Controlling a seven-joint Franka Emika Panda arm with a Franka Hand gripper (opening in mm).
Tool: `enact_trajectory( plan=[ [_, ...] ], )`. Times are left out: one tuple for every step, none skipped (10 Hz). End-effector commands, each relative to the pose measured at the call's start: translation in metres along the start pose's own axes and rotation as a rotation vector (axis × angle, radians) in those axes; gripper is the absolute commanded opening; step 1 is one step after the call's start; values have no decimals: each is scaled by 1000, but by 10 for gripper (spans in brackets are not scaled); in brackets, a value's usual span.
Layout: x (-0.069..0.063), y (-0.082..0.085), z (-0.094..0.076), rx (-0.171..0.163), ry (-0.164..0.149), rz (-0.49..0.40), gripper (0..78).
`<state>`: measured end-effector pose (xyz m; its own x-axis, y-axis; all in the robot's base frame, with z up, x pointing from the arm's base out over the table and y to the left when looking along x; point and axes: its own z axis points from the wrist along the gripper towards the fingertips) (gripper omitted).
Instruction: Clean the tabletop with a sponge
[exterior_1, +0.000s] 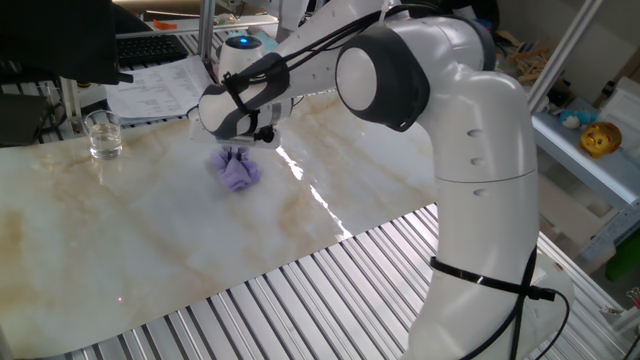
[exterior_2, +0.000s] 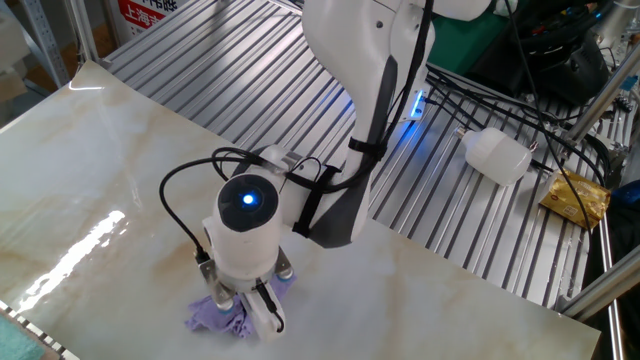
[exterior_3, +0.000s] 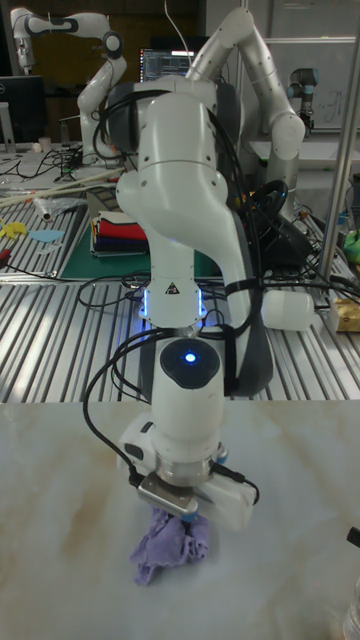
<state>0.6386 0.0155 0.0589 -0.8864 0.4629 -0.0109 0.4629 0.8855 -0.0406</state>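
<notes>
The sponge is a crumpled lavender cloth lying on the tabletop, a glossy white marble-look sheet. My gripper points straight down onto it, and its fingers look shut on the sponge's bunched top. In the other fixed view the sponge spreads out under the gripper, the white gripper body covering part of it. The tall fixed view has the sponge hanging just below the gripper, resting on the tabletop; the blue-edged end of a metal bracket shows above it there.
A clear glass stands at the far left of the sheet, with papers behind it. Ribbed metal slats border the sheet. A white bottle and a yellow packet lie on the slats. Folded cloths sit behind the arm.
</notes>
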Motion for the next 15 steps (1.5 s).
enact_trajectory(
  plan=[
    [-14,-12,10,10,3,-31,11],
    [-15,-13,10,11,5,-35,11],
    [-23,-22,6,15,12,-56,11],
    [-28,-27,3,17,18,-72,11],
    [-33,-31,-1,6,29,-83,11],
    [-33,-34,-12,-10,38,-76,11],
    [-33,-35,-20,-2,49,-76,11],
    [-32,-36,-24,6,54,-76,11],
    [-32,-37,-24,6,55,-77,11],
    [-32,-36,-23,1,56,-79,11],
    [-31,-36,-20,1,54,-79,11],
    [-31,-36,-19,3,54,-79,11],
    [-28,-38,-10,10,50,-82,11],
    [-27,-41,-5,9,50,-90,11],
    [-26,-42,-4,1,54,-90,11]
  ],
)
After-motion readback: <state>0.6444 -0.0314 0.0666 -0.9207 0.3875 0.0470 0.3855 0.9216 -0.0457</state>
